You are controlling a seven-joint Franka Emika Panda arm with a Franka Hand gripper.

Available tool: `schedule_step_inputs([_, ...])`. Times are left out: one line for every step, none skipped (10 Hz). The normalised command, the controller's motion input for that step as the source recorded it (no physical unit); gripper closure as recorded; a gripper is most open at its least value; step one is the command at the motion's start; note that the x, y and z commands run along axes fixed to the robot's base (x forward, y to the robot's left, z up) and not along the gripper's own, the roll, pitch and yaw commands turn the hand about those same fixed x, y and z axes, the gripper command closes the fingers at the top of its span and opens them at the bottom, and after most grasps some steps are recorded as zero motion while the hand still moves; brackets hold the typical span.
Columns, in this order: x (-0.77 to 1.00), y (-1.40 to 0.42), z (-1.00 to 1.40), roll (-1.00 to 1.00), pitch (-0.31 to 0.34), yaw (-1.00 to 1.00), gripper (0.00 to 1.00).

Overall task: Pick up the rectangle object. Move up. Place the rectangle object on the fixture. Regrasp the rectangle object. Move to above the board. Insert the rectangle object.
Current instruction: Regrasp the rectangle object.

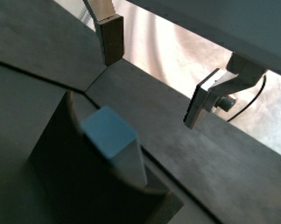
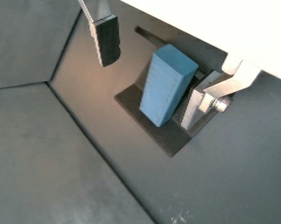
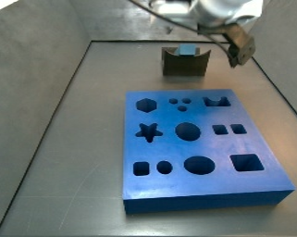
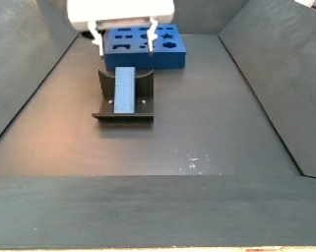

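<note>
Surface (image 4: 187, 197): dark grey floor with sloped dark walls, filling the lower half of a side view. Bare apart from the items listed here.

Board (image 3: 200, 148): large bright blue slab, centre and lower right of a side view, lying flat, with dark cut-outs (hexagon, star, circles, squares, crown shape). In the other side view it sits at the top centre (image 4: 145, 47), behind the tool. All holes look empty.

Fixture (image 4: 125, 103): dark bracket on a base plate, left of centre in a side view; upper centre, above the board and apart from it, in the other (image 3: 185, 63).

Bar (image 2: 167, 84): the rectangle object, pale blue-grey, smooth, longer than wide. It rests on the fixture, leaning along it; seen at centre-right of a wrist view and as a long strip at (image 4: 126, 89).

Tool (image 2: 154, 61): open. One silver finger with its dark pad (image 2: 108, 39) stands on one side of the bar, the other finger on the far side; neither appears to touch it. In a side view the tool (image 4: 126, 41) hangs above the far end of the bar.

Step in hand, by judgement: the bar is placed on the fixture and not gripped, so the regrasp is next. That calls for lowering the open fingers to straddle the bar squarely, then closing on its long faces without nudging it off the bracket.
</note>
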Motion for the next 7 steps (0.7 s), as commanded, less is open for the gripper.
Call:
schedule_step_inputs([0.12, 0.03, -1.00, 0.12, -0.174, 0.01, 0.00])
schedule_step_inputs([0.10, 0.02, -0.88, 0.12, -0.137, -0.02, 0.00])
schedule_step_inputs([0.09, 0.01, -0.73, 0.11, -0.113, -0.04, 0.00])
schedule_step_inputs([0.08, 0.00, -0.54, 0.11, -0.074, -0.05, 0.00])
schedule_step_inputs([0.08, 0.01, -0.40, 0.10, -0.053, -0.05, 0.00])
schedule_step_inputs([0.07, 0.01, -0.26, 0.10, -0.025, -0.04, 0.00])
schedule_step_inputs([0.03, 0.00, -0.20, 0.08, 0.012, -0.03, 0.00])
